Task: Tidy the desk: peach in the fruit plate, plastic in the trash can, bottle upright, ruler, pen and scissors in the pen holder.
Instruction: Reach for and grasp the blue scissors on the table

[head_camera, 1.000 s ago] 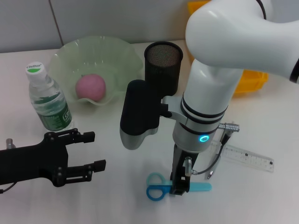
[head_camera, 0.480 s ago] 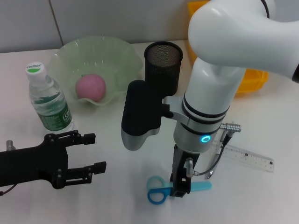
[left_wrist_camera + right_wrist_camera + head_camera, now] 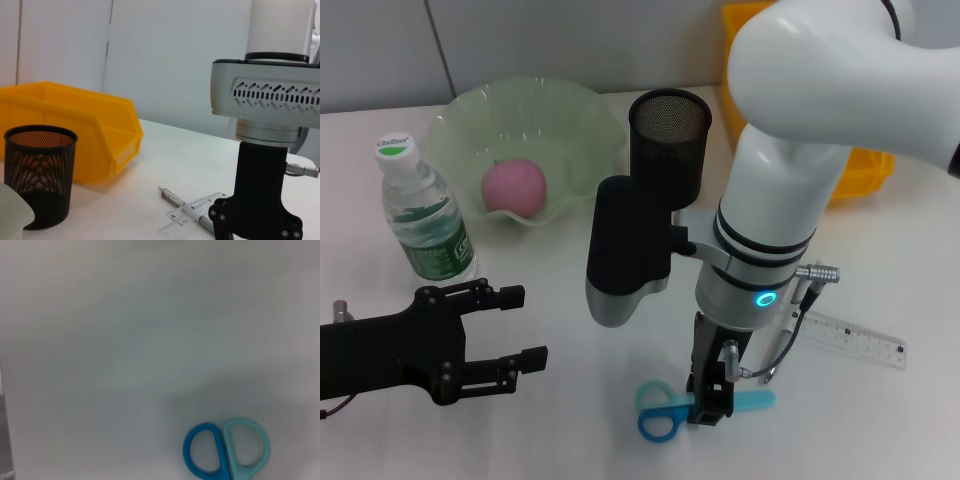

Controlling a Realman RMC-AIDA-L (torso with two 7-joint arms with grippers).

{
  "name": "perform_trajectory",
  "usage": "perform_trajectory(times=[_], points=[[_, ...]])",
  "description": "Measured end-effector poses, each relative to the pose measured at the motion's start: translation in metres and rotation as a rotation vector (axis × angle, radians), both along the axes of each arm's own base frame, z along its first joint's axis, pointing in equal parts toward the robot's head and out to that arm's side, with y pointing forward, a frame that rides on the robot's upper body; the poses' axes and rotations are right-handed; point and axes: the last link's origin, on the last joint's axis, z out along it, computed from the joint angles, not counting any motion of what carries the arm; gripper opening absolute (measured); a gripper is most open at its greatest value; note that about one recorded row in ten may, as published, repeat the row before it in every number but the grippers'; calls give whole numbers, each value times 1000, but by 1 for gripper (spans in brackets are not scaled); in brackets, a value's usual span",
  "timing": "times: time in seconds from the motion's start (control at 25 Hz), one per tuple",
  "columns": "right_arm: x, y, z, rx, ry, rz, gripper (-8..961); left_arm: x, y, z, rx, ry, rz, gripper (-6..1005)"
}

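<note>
The bottle (image 3: 420, 215) stands upright at the desk's left side, white cap with small green lettering too fine to read, green label likewise illegible; the ruler (image 3: 845, 338) lies flat at the right, its tick marks visible but no numbers readable; the pen (image 3: 782, 345) lies beside it, partly under a cable. The peach (image 3: 514, 187) sits in the pale green fruit plate (image 3: 582, 115); just beside that stands the black mesh pen holder (image 3: 669, 140), and a yellow bin (image 3: 860, 172) lies behind the right arm. The scissors (image 3: 665, 410) lie flat on the white desk (image 3: 570, 400) — blue and teal handle loops toward the left, blade end toward the right; the right gripper (image 3: 710, 405) points straight down onto their middle, its fingers at either side of them, though whether they pinch the scissors I cannot tell; the arm's bulk hides part of the pen holder. The left gripper (image 3: 520, 325) hovers low at the left, below the bottle — fingers spread, holding nothing
</note>
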Motion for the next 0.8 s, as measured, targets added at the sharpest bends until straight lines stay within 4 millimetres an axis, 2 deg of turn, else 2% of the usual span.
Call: perform_trajectory(times=[0.36, 0.56, 0.8], points=[[0, 2, 3, -12, 18, 16, 318, 1, 0, 0, -3, -3, -1, 782], [1, 1, 3, -33, 7, 37, 447, 2, 0, 2, -3, -12, -2, 782], [1, -1, 1, -52, 3, 63, 461, 2, 0, 3, -2, -12, 1, 782]])
